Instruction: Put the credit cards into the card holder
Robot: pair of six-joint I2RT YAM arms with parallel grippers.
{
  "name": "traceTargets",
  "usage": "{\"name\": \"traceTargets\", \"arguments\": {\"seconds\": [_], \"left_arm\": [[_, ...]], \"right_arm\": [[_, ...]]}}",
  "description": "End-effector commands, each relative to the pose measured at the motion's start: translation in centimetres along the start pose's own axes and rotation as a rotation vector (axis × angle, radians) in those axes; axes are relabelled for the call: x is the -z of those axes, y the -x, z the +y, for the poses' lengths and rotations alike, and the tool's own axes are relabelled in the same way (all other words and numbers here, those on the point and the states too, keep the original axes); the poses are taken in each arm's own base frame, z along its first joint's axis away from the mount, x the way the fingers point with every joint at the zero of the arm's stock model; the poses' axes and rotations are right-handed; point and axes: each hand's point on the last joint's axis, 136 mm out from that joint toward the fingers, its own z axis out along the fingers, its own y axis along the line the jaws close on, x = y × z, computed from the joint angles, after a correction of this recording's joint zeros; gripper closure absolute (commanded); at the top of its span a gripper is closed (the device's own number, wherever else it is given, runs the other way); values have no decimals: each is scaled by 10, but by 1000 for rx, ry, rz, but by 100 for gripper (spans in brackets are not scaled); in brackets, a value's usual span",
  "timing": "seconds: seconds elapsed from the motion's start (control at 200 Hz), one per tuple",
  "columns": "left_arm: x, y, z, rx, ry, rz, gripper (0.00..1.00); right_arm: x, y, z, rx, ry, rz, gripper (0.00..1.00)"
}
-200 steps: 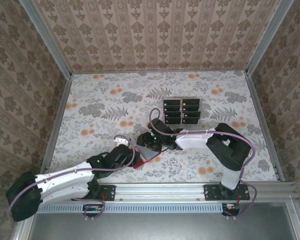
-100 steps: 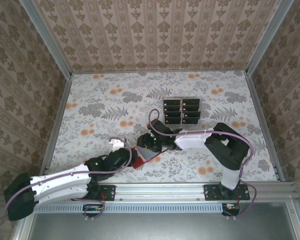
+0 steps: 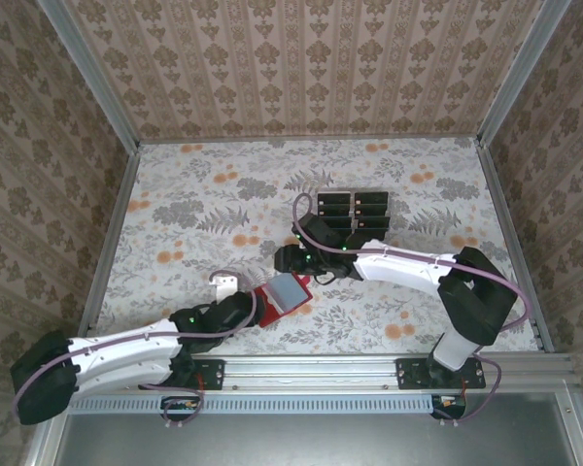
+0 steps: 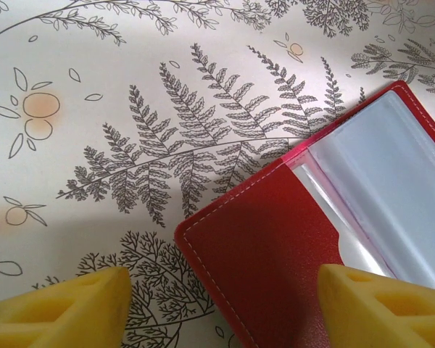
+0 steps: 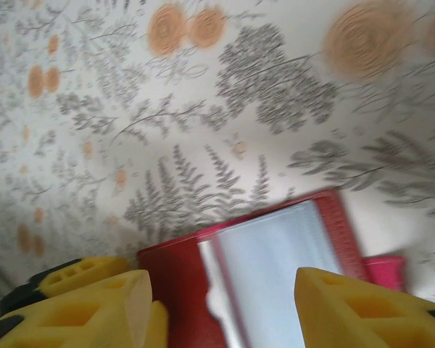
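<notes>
The red card holder [image 3: 284, 294] lies open on the floral table, its clear inner sleeve [image 4: 391, 174] facing up. My left gripper [image 3: 261, 310] is open at the holder's near left corner. In the left wrist view its yellow fingers [image 4: 65, 312] stand wide apart, the red cover [image 4: 275, 254] between them, with a gap on the left side. My right gripper [image 3: 285, 261] hovers open just beyond the holder [image 5: 177, 290], with nothing between its fingers [image 5: 370, 308]. Several dark credit cards [image 3: 353, 216] sit in a block behind the right arm.
The holder's pink snap tab [image 5: 384, 270] sticks out at its right side. A metal rail [image 3: 301, 374] runs along the near edge, and patterned walls close in the other three sides. Bare table [image 3: 194, 209] lies to the left and far back.
My right gripper has pulled back from the card holder toward the cards. The holder now lies flat and open, sleeve up. My left gripper has opened wider and sits lower at the holder's corner.
</notes>
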Motion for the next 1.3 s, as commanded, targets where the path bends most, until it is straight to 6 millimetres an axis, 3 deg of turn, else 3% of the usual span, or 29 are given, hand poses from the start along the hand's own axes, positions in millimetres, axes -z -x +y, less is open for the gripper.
{"name": "traceTargets", "arguments": {"seconds": [0.0, 0.225, 0.35, 0.48, 0.62, 0.78, 1.015, 1.235, 1.295], "left_arm": [[-2, 1, -5, 28, -18, -11, 29], [-3, 6, -11, 32, -28, -25, 28], [-6, 7, -13, 44, -37, -25, 25], [-11, 10, -17, 76, -55, -28, 25], [-17, 16, -21, 94, -69, -38, 31], [-23, 29, -26, 97, -80, -49, 44], [-41, 53, -35, 66, -97, -53, 72], [-67, 80, -49, 27, -128, -33, 76], [-72, 84, -54, 16, -138, -23, 76]], "right_arm": [[3, -10, -43, 88, -200, 40, 42], [-14, -14, -68, 107, -287, 69, 42], [-23, -11, -72, 103, -296, 74, 47], [-28, -8, -76, 93, -303, 74, 67], [-24, -7, -84, 58, -310, 60, 91], [-15, -11, -102, -21, -346, 30, 100], [-4, -28, -127, -203, -366, -35, 100], [3, -33, -132, -317, -325, -95, 100], [4, -32, -133, -311, -333, -90, 95]]}}
